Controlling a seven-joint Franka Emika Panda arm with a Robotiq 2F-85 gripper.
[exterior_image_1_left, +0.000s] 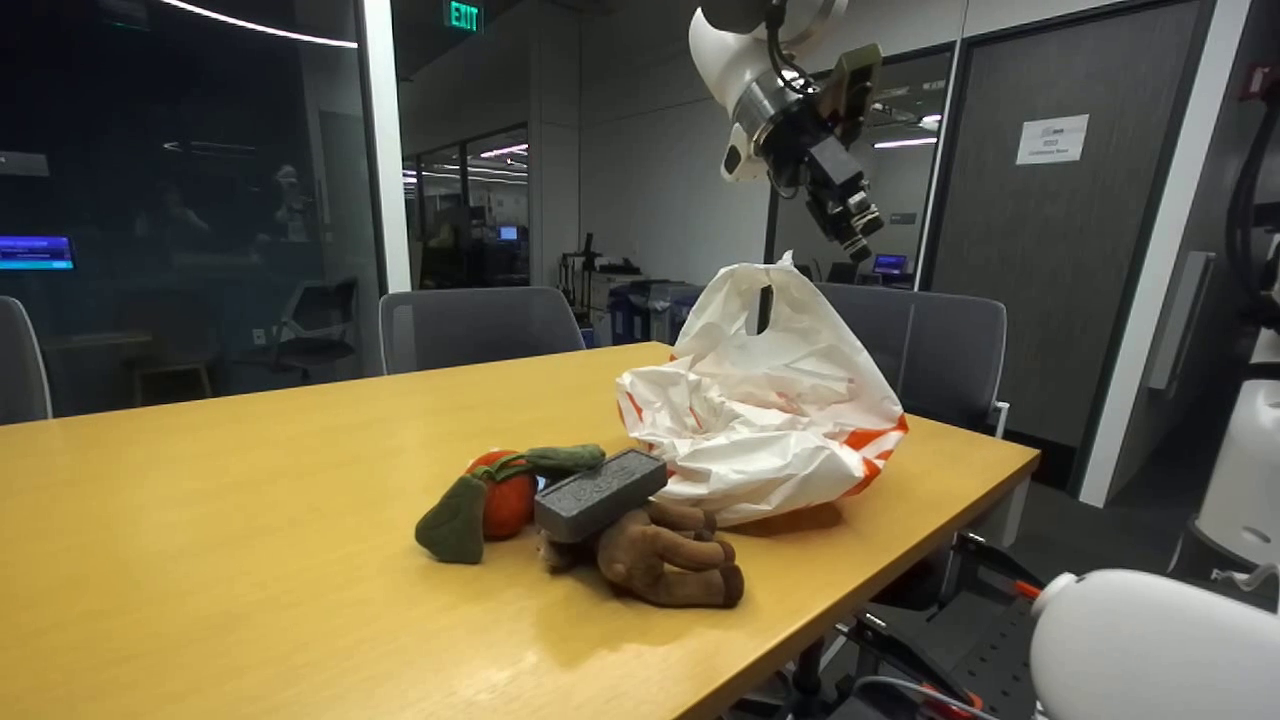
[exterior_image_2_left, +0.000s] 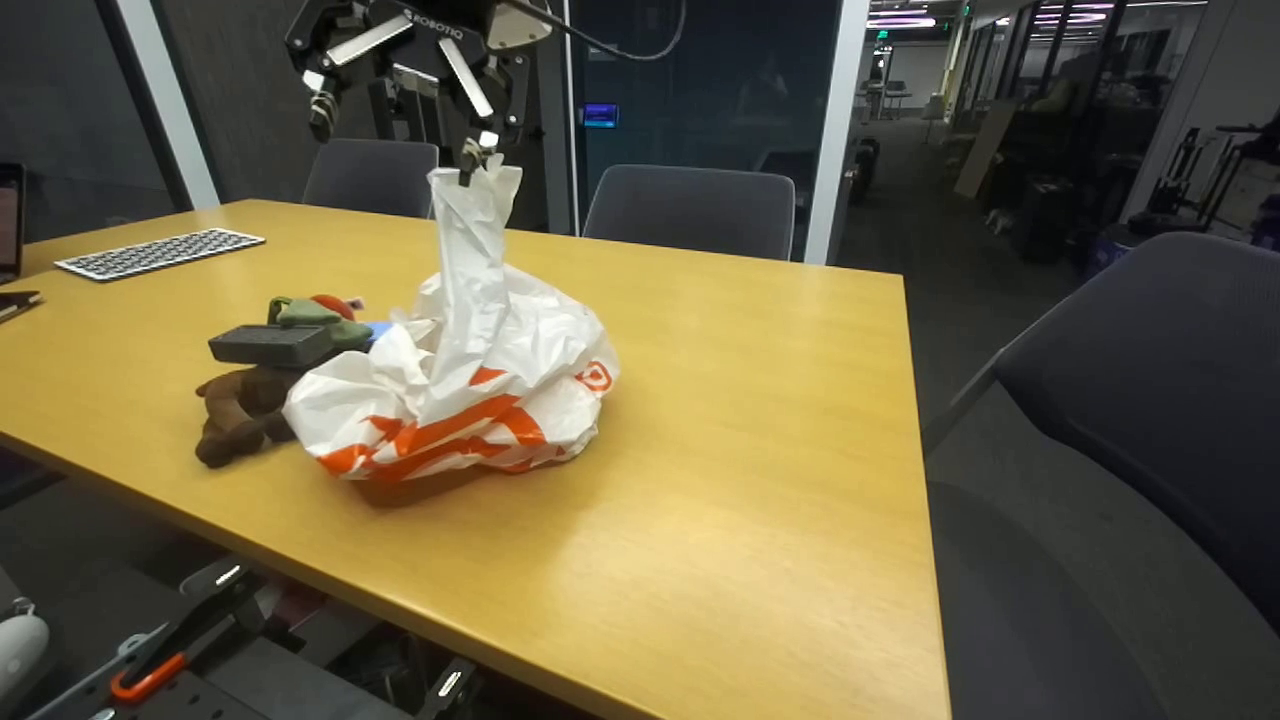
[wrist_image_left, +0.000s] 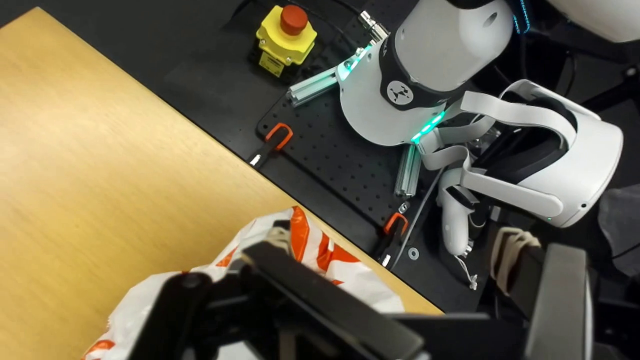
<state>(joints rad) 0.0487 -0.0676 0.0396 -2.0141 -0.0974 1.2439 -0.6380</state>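
Yellow table (exterior_image_1_left: 250, 560) | white bag (exterior_image_1_left: 775, 440) | brown plush (exterior_image_1_left: 645, 562) | red-green plush (exterior_image_1_left: 508, 506) | keyboard (exterior_image_2_left: 160, 253)

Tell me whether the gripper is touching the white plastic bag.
Apart. In an exterior view, a plain gap shows between the open gripper and the white plastic bag, even at its raised peak.

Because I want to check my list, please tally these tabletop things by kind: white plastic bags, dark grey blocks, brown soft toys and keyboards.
White plastic bag: 1
Dark grey block: 1
Brown soft toy: 1
Keyboard: 1
Total: 4
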